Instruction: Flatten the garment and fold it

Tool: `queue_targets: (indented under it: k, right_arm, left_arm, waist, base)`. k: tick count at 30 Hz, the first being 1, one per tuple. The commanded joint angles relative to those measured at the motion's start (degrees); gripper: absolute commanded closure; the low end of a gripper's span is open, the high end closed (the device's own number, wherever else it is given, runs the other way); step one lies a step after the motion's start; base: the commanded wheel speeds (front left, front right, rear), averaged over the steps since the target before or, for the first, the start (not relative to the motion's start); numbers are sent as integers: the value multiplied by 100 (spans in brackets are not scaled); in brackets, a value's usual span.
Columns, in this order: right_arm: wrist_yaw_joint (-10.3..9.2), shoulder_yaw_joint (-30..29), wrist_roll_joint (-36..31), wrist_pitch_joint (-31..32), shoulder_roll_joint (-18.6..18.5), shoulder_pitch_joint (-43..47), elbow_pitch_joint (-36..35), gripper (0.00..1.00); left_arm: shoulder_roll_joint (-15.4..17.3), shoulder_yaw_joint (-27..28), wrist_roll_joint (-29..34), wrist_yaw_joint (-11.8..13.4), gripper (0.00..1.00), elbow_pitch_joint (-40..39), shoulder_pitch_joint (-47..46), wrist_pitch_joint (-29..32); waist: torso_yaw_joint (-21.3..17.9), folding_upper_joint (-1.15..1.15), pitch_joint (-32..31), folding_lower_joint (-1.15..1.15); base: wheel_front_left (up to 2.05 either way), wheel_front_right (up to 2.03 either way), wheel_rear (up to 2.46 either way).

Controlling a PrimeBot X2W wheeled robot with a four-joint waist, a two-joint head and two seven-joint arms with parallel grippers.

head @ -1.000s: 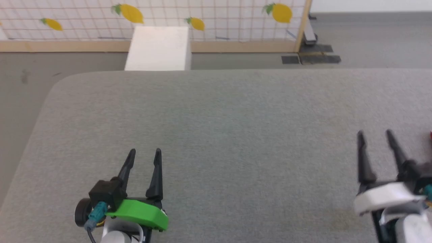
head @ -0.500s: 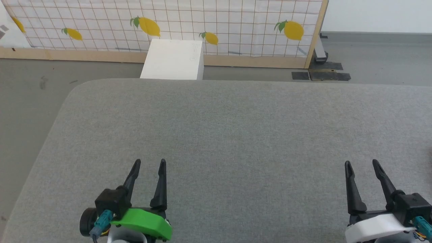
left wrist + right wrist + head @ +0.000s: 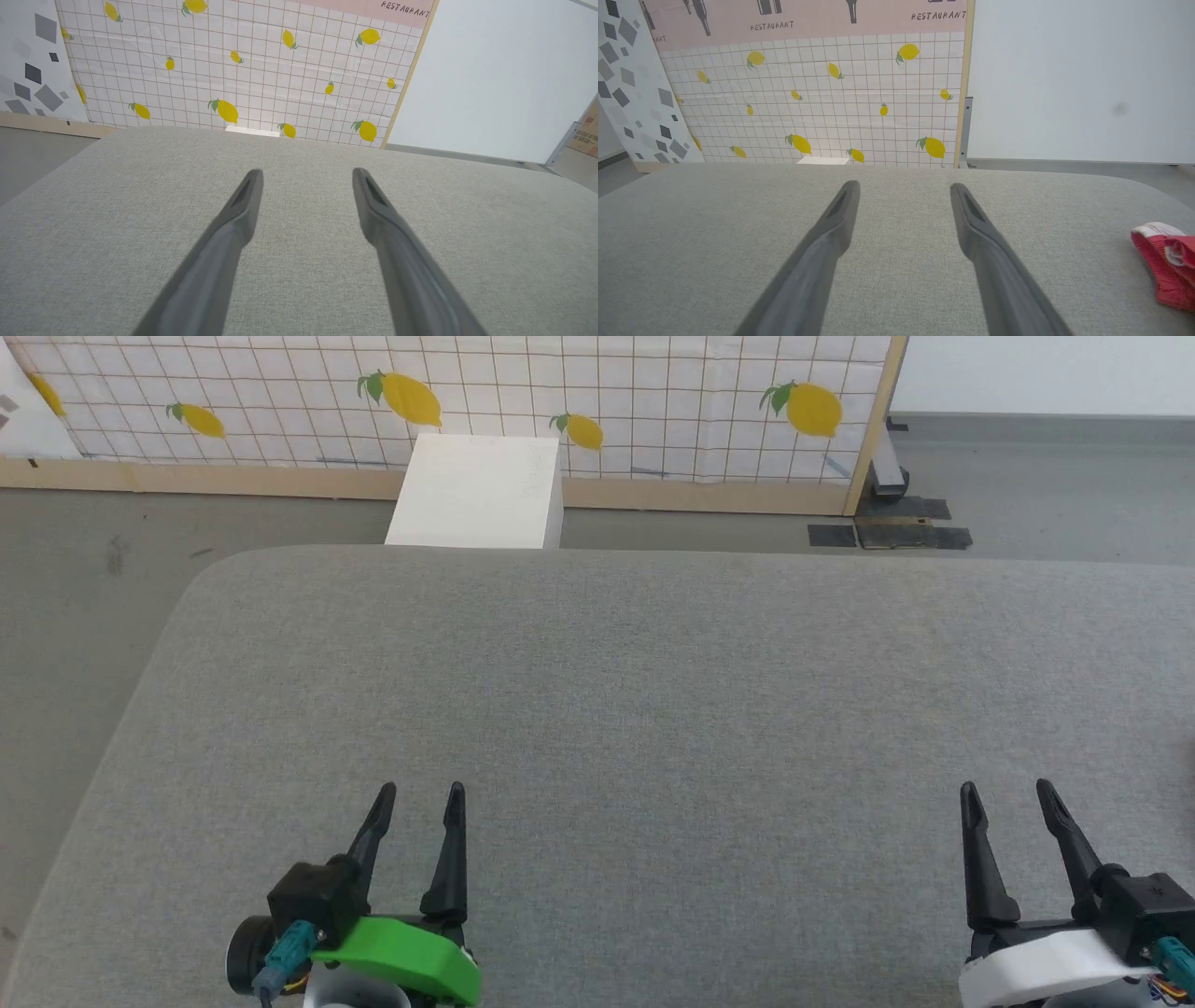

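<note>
I have one table (image 3: 597, 691) under both tools: a broad slab covered in grey woven cloth, with a coarse flat weave and rounded corners. It runs ahead of the fingertips and out to either side.

Beyond its far edge, straight ahead of the fingers, stands one panel (image 3: 653, 392). It is white with a thin brown grid, printed yellow lemons and a pale wood frame. In the wrist views a pink band lettered RESTAURANT tops it. Left of it leans a second panel (image 3: 626, 84), white with grey diamonds.

One white box (image 3: 476, 490), plain and smooth with square edges, sits on the grey floor (image 3: 84, 569) between the table and the lemon panel, ahead of my left gripper (image 3: 421, 791).

The garment (image 3: 1169, 268) is one bunched lump of red fabric with white trim. It lies on the table off to the right of my right gripper (image 3: 1005, 788), well apart from its fingers and partly cut off by the edge of the right wrist view. I cannot make out any lettering.

There are two grippers, the left with a glossy green housing and the right with a white one. Each has two long, dark, tapering fingers, four in all. Both grippers are released, with the fingers spread and bare grey cloth showing between them.
</note>
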Motion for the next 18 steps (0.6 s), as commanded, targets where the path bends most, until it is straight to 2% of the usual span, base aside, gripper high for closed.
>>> queue_targets:
  k: [1, 18]
  right_arm:
    - [-8, -5, 55, -48, 14, 25, -30, 0]
    - [-8, -2, 152, -50, 15, 46, -104, 0]
  left_arm:
    - [-17, 7, -48, 42, 0, 7, 0, -27]
    - [-17, 10, -80, 17, 0, 39, -18, -27]
  waist:
    - [-7, 0, 5, 0]
    - [9, 0, 9, 0]
  base:
    - [0, 0, 0]
    - [0, 0, 0]
